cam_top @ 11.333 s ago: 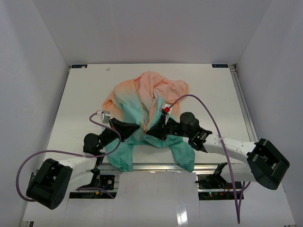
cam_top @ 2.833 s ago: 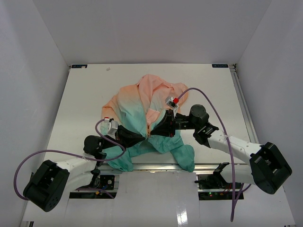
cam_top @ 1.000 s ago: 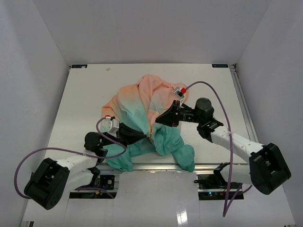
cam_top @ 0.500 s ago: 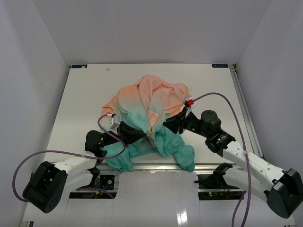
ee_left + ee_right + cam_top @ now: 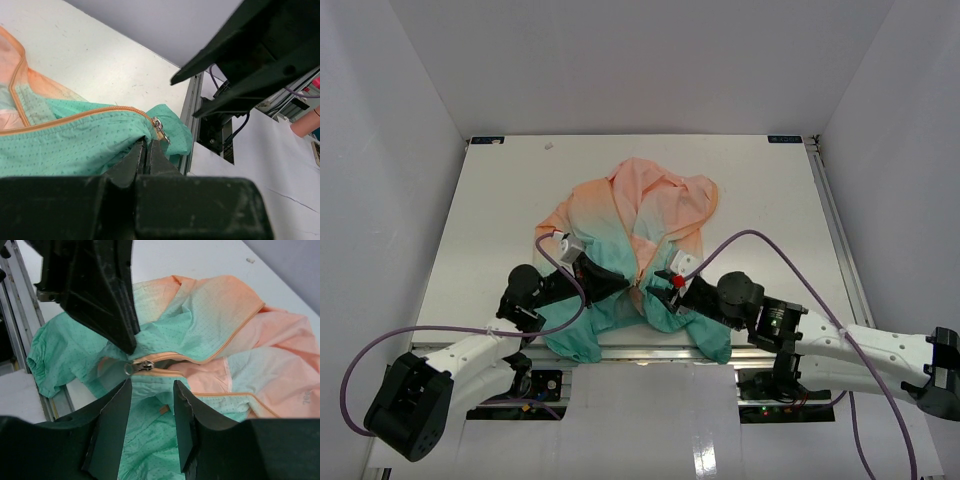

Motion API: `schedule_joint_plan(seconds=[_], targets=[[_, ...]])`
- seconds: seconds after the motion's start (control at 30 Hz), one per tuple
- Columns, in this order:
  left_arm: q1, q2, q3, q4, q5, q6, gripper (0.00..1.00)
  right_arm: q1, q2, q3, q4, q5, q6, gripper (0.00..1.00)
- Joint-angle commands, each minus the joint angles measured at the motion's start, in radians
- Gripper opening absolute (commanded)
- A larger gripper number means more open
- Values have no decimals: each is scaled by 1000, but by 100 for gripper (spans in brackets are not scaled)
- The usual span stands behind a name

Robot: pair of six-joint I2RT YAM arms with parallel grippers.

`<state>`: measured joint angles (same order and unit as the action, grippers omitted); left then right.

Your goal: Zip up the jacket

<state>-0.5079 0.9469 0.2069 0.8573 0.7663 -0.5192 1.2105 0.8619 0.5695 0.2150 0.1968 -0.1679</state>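
The jacket [image 5: 642,225] lies crumpled mid-table, peach-orange at the far end and teal-green toward the near edge. Its front is open, and the zipper slider [image 5: 140,366] sits low at the hem; it also shows in the left wrist view [image 5: 161,129]. My left gripper [image 5: 623,287] is shut on the teal hem fabric [image 5: 90,145] just beside the slider. My right gripper [image 5: 666,284] is open and empty, hovering over the teal fabric [image 5: 150,440], its tips [image 5: 151,386] just short of the slider. The left gripper's fingers [image 5: 100,295] show right above the slider.
The metal rail [image 5: 640,351] of the table's near edge runs under the jacket's hem, and a teal sleeve [image 5: 712,335] hangs over it. White walls enclose the table. Purple cables [image 5: 790,255] loop off both arms.
My right gripper has risen a little over the jacket, now open by the slider. The left gripper has stayed shut on the hem.
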Motion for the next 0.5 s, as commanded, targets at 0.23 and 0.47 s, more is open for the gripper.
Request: schedule_joint_plan(seconds=[0.23,0.47], targets=[[-4,-9,45,-83,-22,11,0,213,154,21,145,286,-276,47],[-6,-4,43,-81,-16,10,0,225,197,32,183,352,-285,48]])
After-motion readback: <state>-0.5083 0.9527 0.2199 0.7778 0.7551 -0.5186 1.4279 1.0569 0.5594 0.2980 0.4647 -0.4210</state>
